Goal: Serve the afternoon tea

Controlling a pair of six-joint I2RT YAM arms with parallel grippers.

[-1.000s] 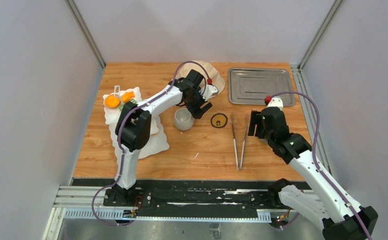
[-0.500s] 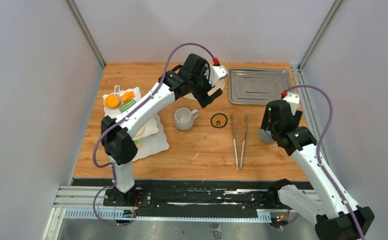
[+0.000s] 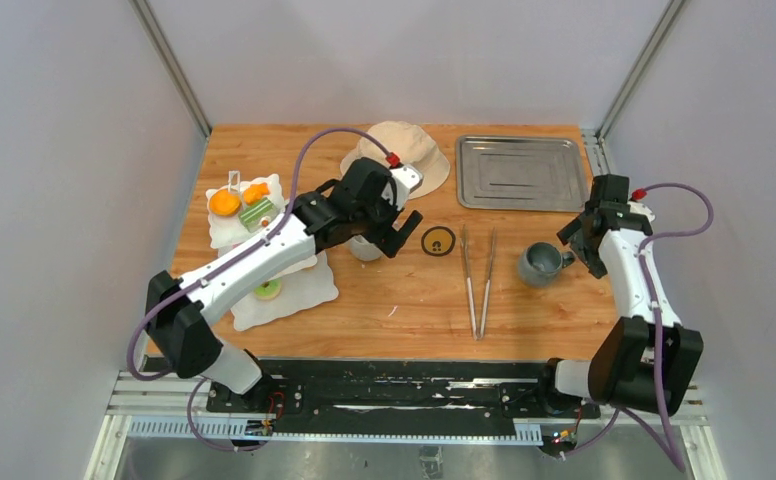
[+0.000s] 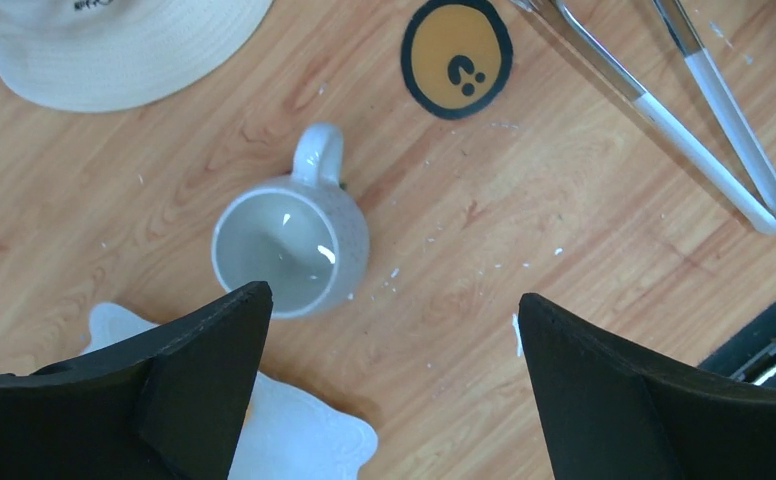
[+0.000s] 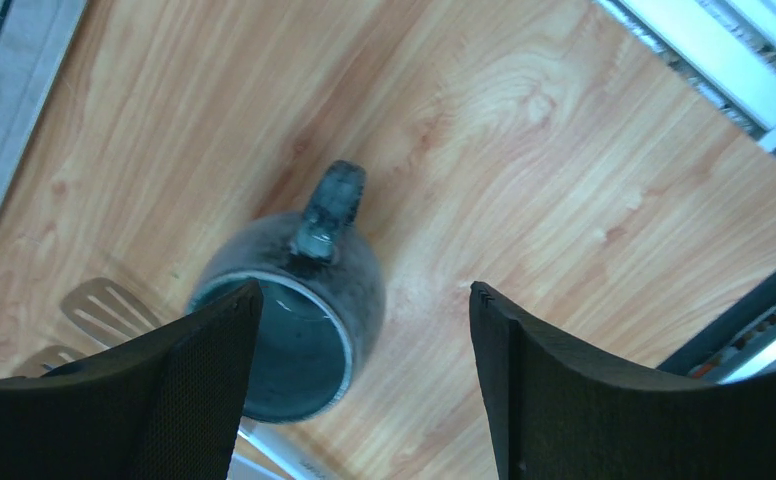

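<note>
The white three-tier stand (image 3: 299, 290) stands at the left with orange pastries (image 3: 226, 203) and a green pastry (image 3: 256, 213) on its top tier. The white mug (image 4: 291, 240) stands upright and empty beside the stand's wavy edge (image 4: 304, 440). My left gripper (image 3: 396, 235) hovers over it, open and empty, as the left wrist view (image 4: 394, 330) shows. The grey mug (image 3: 541, 263) stands upright right of the tongs, handle towards my right gripper (image 3: 582, 245). That gripper is open and empty above the mug's handle side (image 5: 364, 330); the mug (image 5: 354, 270) lies partly under its left finger.
The beige hat (image 3: 396, 150) lies at the back centre and a metal tray (image 3: 519, 172) at the back right. The long tongs (image 3: 479, 280) lie between the mugs, next to a round orange coaster (image 3: 438, 241). The table's right edge is near my right gripper.
My left gripper swung out to the hat at the back, then returned over the white mug. My right gripper moved right, leaving the grey mug standing on the table.
</note>
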